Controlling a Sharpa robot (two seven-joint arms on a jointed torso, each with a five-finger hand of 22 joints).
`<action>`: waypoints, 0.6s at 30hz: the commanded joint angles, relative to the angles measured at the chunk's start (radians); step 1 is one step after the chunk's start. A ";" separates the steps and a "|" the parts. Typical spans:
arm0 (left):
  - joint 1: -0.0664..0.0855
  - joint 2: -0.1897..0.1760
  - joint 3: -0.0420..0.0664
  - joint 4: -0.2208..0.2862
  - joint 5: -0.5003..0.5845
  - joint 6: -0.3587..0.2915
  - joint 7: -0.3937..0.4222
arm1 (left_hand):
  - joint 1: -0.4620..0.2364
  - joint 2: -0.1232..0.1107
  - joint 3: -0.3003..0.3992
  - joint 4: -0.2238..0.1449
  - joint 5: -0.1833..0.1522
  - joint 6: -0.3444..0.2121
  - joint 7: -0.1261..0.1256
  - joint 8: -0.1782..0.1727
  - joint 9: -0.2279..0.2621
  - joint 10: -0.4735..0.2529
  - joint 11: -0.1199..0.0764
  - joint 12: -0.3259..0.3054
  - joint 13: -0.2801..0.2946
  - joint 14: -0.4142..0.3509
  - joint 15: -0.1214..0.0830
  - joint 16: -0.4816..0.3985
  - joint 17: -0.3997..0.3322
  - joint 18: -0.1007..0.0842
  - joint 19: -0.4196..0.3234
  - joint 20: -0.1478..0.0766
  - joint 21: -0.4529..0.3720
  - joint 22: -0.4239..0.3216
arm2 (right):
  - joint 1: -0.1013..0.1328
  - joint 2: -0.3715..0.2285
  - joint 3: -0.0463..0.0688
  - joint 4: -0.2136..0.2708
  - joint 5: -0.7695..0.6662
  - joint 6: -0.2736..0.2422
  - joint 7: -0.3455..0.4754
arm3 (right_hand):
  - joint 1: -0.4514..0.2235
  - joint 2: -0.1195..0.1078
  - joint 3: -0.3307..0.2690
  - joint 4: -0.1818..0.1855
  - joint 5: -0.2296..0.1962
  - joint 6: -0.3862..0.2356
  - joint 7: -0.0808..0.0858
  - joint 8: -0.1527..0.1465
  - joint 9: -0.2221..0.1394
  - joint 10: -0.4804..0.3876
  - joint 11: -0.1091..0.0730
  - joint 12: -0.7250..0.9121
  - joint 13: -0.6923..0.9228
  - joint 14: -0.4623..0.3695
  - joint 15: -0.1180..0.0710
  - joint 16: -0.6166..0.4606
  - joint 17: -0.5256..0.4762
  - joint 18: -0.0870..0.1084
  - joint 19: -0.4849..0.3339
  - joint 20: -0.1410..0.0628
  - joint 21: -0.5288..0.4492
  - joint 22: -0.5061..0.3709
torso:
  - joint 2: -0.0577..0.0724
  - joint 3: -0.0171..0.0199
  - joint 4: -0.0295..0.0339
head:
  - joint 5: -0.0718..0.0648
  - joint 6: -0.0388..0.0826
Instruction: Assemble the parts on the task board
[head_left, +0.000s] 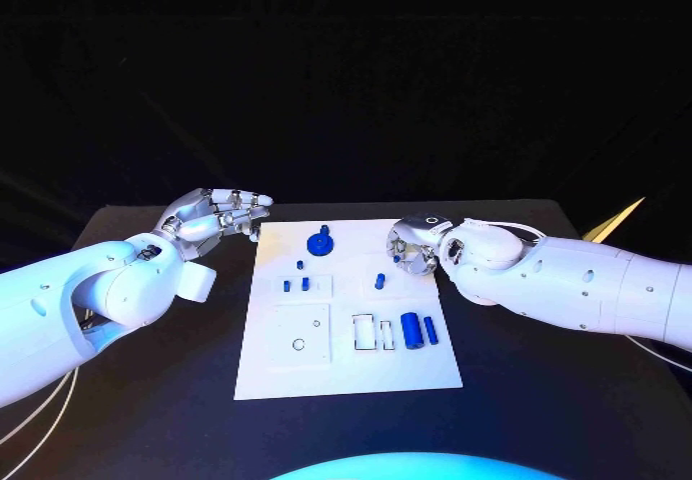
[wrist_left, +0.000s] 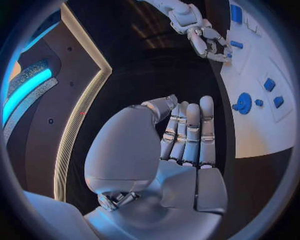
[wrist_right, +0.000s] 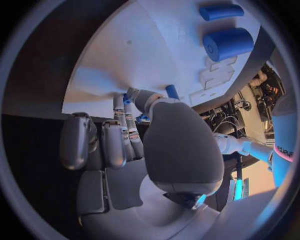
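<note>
The white task board (head_left: 346, 345) lies in the middle of the table. On it are a blue gear (head_left: 320, 240), small blue pegs (head_left: 296, 284), another peg (head_left: 381, 281) and two blue cylinders (head_left: 418, 330). My left hand (head_left: 216, 215) hovers off the board's far left corner and holds nothing; its fingers (wrist_left: 187, 130) lie side by side, loosely bent. My right hand (head_left: 415, 250) hangs over the board's far right edge, fingers (wrist_right: 106, 142) curled with the thumb against them. Bits of blue (wrist_right: 127, 98) show at the fingertips; whether they are held is unclear. The peg (wrist_right: 172, 91) stands just beyond.
White outlined recesses (head_left: 372, 332) sit beside the cylinders, and a ring-shaped mark (head_left: 299, 344) is on the board's left half. Black table (head_left: 144, 400) surrounds the board on all sides.
</note>
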 joint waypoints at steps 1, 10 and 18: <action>0.000 0.000 0.001 0.003 0.001 0.003 0.000 | -0.010 0.007 0.005 -0.008 0.001 -0.010 -0.002 0.021 0.021 0.007 -0.005 0.005 0.012 0.013 -0.003 -0.013 0.004 -0.030 0.028 -0.001 -0.014 -0.014 | -0.010 0.005 -0.004 -0.006 0.001 0.007 0.003 | -0.014 0.030 0.048 -0.012 0.003 0.032 0.003 0.029 0.012 0.009 -0.008 -0.007 -0.005 0.047 -0.006 0.015 0.016 0.001 0.022 -0.008 0.027 0.122 | 0.000 -0.0005 -0.0004 | -0.001 -0.001; 0.000 0.001 0.001 0.003 0.001 0.002 -0.002 | -0.011 0.008 0.005 -0.008 0.001 -0.012 -0.001 0.022 0.023 0.006 -0.004 0.005 0.013 0.015 -0.003 -0.013 0.005 -0.030 0.028 -0.001 -0.014 -0.014 | -0.022 0.021 -0.004 -0.021 -0.003 -0.008 -0.008 | -0.016 0.061 0.067 -0.033 0.004 0.043 0.000 0.038 0.023 0.028 -0.012 -0.018 -0.011 0.049 -0.010 0.018 0.020 -0.002 0.025 -0.012 0.039 0.130 | -0.001 -0.0012 0.0005 | -0.003 -0.005; 0.000 0.001 0.001 0.003 0.001 0.001 -0.004 | -0.011 0.008 0.005 -0.009 0.001 -0.013 -0.001 0.022 0.024 0.006 -0.004 0.005 0.013 0.016 -0.003 -0.013 0.006 -0.030 0.029 -0.001 -0.014 -0.015 | -0.030 0.025 -0.004 -0.016 -0.023 -0.047 -0.042 | -0.020 0.083 0.094 -0.068 0.005 0.061 -0.009 0.058 0.046 0.073 -0.024 -0.026 -0.012 0.047 -0.022 0.010 0.009 -0.008 0.035 -0.018 0.072 0.149 | -0.001 -0.0014 0.0005 | -0.005 -0.005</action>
